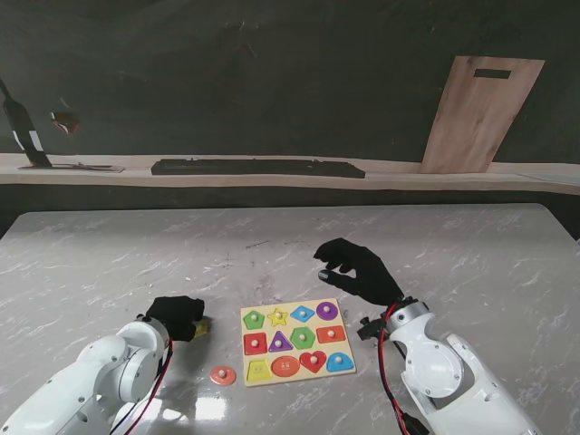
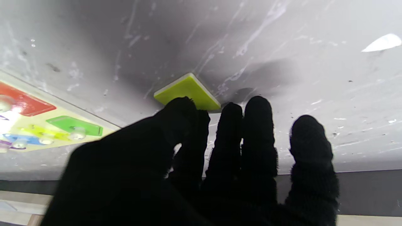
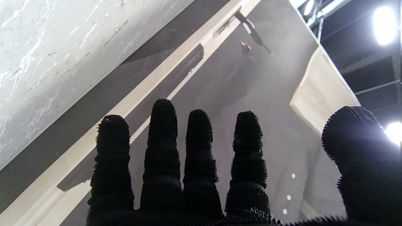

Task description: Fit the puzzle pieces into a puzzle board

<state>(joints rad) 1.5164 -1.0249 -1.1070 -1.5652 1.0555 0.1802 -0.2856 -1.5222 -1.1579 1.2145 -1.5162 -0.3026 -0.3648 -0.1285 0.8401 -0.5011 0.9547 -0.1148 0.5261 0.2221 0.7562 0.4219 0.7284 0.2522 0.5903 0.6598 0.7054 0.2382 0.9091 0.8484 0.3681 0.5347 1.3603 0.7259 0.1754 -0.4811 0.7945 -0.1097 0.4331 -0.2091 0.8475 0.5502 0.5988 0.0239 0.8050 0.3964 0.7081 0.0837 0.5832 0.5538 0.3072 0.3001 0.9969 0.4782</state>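
One puzzle board (image 1: 297, 342) lies flat on the marble worktop (image 1: 471, 263), skewed slightly, its long sides running left–right; twelve coloured shapes show in it, in three rows of four. Two pieces lie off the board: a round orange piece (image 1: 223, 374) just left of its near corner, and a yellow-green piece (image 2: 187, 92) flat under the fingertips (image 2: 188, 108) of the left hand (image 1: 176, 315) — whether gripped, I cannot tell. The right hand (image 1: 355, 266) hovers beyond the board, fingers apart, holding nothing.
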